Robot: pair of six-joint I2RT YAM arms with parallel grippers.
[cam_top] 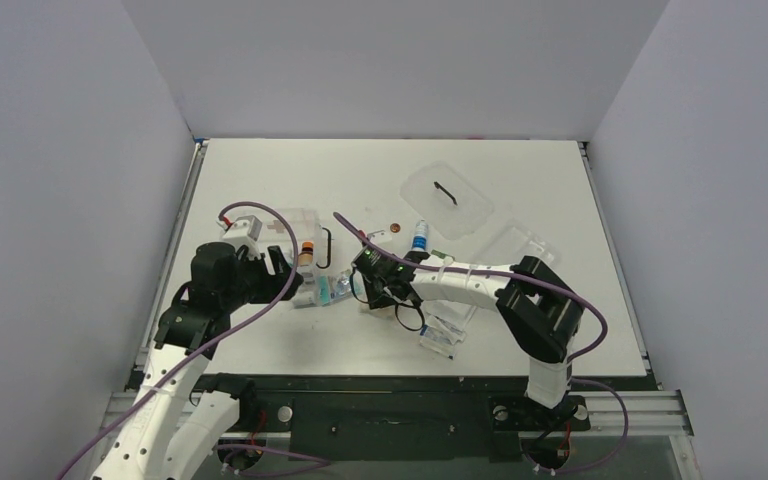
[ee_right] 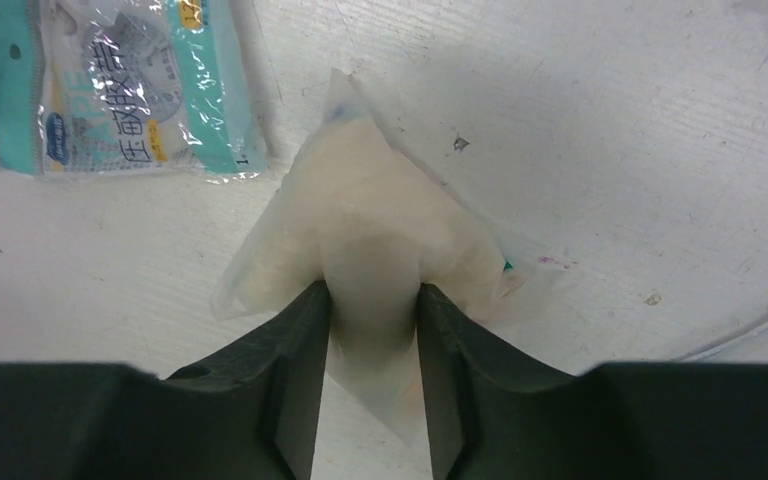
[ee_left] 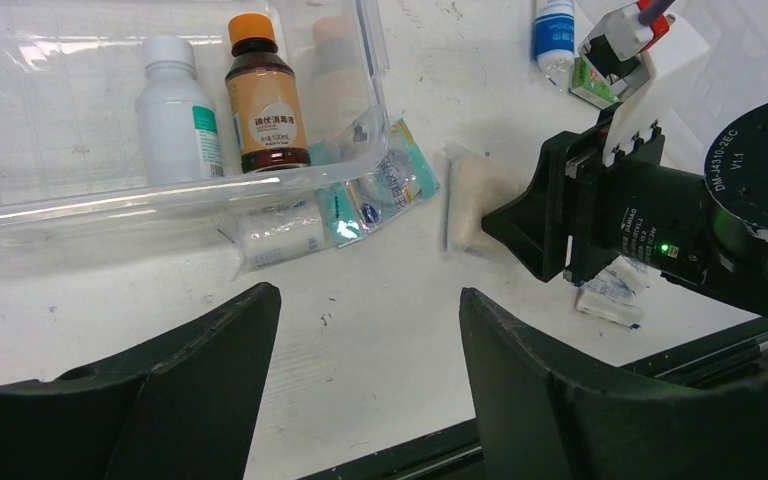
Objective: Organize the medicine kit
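Right gripper (ee_right: 372, 300): clenches on the near end of a white pouch (ee_right: 360, 220), both fingers pressing its sides in, low over the table (cam_top: 560, 180).
Left gripper (ee_left: 365, 295): released, fingers spread wide with nothing between them; hovers just in front of the kit's near wall.
Medicine kit (ee_left: 110, 205): clear plastic box with rounded corners and a faint red cross, lid off; sits on the left part of the table, beside the left arm's wrist.
Inside the kit: holds a white bottle (ee_left: 172, 110) and a brown bottle (ee_left: 263, 100) with an orange cap, side by side; the pale shape in the wall is only the brown bottle's reflection.
Between pouch and kit: teal packets (ee_left: 385, 180) and a wrapped roll (ee_left: 275, 232) lie against the kit's near corner, just beside the pouch.
Farther out: clear lid (cam_top: 447, 198) with a black handle at the back; blue-capped tube (cam_top: 419, 238) near the right wrist; small sachets (cam_top: 440, 335) under the right arm.
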